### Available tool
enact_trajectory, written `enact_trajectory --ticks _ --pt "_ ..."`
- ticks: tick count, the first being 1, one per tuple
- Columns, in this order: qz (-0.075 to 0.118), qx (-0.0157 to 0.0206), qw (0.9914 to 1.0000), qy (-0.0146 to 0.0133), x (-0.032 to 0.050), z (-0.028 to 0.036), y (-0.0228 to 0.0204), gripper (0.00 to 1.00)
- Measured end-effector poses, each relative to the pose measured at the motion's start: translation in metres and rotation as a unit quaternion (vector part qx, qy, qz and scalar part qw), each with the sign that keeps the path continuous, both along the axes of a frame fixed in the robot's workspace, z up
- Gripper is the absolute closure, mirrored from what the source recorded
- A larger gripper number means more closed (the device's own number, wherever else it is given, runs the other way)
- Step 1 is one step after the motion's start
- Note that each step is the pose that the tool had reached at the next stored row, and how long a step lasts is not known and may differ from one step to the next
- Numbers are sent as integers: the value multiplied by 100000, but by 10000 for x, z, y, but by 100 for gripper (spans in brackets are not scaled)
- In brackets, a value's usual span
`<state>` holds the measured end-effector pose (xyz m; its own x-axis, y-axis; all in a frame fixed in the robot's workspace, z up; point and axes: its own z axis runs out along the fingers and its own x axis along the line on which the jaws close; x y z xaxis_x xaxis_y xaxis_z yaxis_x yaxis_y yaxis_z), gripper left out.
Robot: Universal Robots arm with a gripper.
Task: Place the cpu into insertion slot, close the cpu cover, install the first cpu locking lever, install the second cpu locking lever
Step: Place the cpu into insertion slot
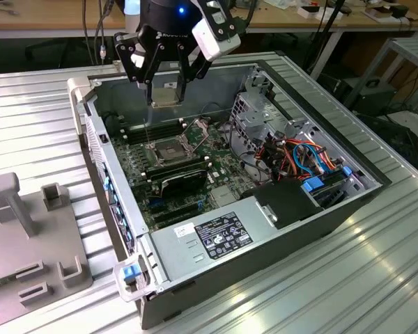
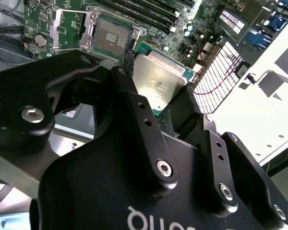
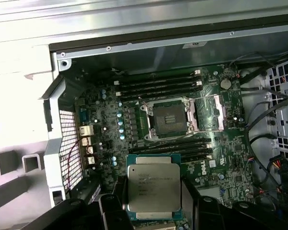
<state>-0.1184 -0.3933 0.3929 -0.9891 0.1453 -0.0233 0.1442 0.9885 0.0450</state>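
The first step is in hand: the hand (image 1: 166,97) is clamped on the cpu (image 3: 153,188) by its edges, holding it in the air inside the open computer case (image 1: 320,229), seemingly a little off from the bare insertion slot (image 3: 169,120). With the cpu cover (image 3: 215,112) swung open, seating it calls for bringing the chip square and level over the slot.

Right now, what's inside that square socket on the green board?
Nothing sits in the insertion slot: its dark pin field lies bare, with the cpu cover swung open beside it. The cpu hangs higher up in the gripper; its underside is hidden.
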Motion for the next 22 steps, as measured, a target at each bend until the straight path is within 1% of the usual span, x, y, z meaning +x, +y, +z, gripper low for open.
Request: enact_trajectory --ticks 1,11,16,18,20,21,22 --pt "-8 4 100000 0 8 -1 6 45" --pt "-50 5 100000 0 13 -1 6 45" --pt "-766 4 99997 -1 19 -1 6 45" --pt "-1256 4 99992 -1 22 -1 6 45" --pt "-2188 8 99976 -5 23 -1 6 45" --pt "-2791 7 99961 -5 23 -2 6 45" --pt "-4235 1 99910 3 25 -3 6 45"
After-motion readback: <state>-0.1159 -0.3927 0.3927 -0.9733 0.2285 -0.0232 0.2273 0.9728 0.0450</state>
